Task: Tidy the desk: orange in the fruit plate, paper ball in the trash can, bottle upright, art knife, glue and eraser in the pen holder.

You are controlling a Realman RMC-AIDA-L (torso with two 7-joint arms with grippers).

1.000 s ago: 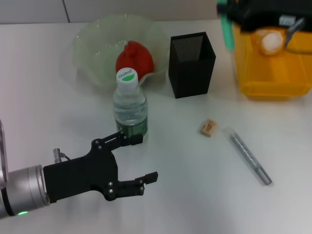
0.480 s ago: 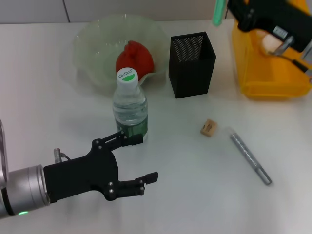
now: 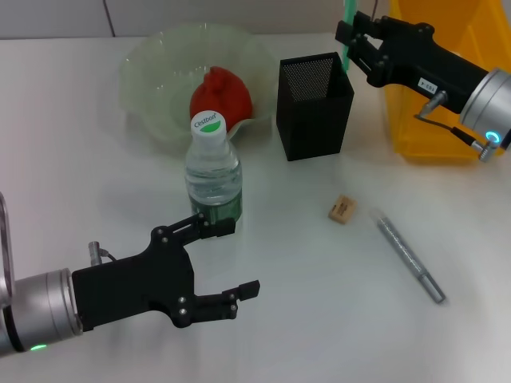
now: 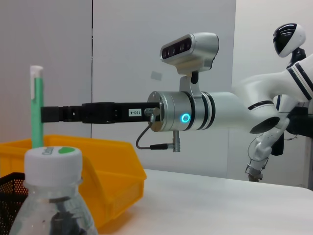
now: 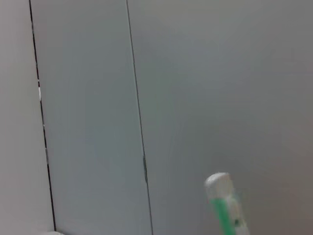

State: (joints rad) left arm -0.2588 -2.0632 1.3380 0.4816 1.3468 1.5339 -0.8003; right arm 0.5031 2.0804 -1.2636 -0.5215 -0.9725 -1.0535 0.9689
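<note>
A white desk lies half tidied: the yellow trash can stands at the far right, and the pale green fruit plate at the far side holds a red-orange fruit, apparently the task's orange, so that item looks done. The left gripper rests low near the front edge with its fingers spread wide and nothing between them, just beside the bottle, which stands upright with its cap on. The right gripper reaches in above the black mesh pen holder, closed on a green art knife held vertical, seemingly so it can drop straight into the holder's mouth. The silver glue stick and the small tan eraser lie on the desk in front of the holder, not yet collected.
</note>
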